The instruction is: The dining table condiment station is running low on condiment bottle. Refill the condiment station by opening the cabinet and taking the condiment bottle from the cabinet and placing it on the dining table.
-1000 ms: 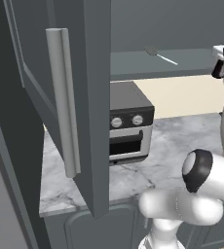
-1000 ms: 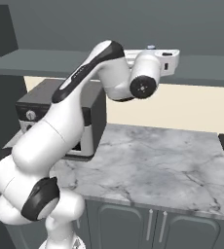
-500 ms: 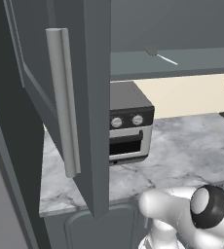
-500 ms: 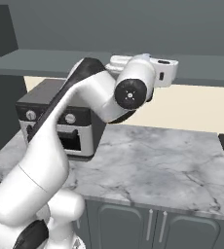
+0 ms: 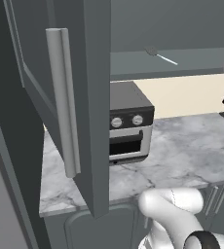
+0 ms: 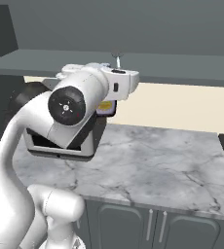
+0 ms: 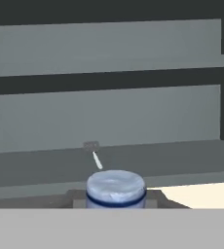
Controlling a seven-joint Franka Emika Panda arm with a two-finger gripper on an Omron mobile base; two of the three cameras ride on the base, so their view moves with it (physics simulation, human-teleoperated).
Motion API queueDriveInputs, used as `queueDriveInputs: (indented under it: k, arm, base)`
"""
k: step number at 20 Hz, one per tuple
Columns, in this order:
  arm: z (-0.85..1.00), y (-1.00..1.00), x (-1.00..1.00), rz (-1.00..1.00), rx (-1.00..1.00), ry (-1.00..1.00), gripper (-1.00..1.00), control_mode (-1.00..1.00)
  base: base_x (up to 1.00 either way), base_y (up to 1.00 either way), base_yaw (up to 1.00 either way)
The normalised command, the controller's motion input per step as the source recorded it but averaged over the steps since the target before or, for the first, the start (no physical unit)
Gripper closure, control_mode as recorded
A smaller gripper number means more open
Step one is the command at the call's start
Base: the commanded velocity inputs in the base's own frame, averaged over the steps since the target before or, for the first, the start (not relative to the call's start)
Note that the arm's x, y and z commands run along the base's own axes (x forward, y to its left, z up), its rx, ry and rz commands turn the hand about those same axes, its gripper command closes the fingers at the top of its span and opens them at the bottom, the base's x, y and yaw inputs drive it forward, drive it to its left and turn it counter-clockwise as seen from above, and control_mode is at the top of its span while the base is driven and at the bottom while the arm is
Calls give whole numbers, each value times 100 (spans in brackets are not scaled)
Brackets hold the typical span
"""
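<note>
Claw shut on condiment bottle [image 7: 116, 188], lilac cap at bottom of hand view, out before cabinet shelf [image 7: 133, 163]. Left base view adds open cabinet [image 5: 92, 97] door, toaster oven [image 5: 128, 127] on bench [image 5: 182, 151].

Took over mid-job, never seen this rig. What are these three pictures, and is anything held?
It is a white robot arm on a drivable base. Two pictures come from base cameras behind it, left and right; the third looks along the gripper. They show the open cabinet door, a toaster oven on the marble worktop, and a small utensil on the cabinet shelf. The gripper is shut on the condiment bottle, its lilac cap close to the hand camera.
</note>
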Motion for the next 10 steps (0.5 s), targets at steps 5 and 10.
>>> queueDriveInputs:
  k: [5,10]
  arm:
    - [-11,79,-17,1,-1,1,100,-100]
    - [-2,29,0,2,-3,1,100,-100]
  base:
    - [0,0,0]
    - [0,0,0]
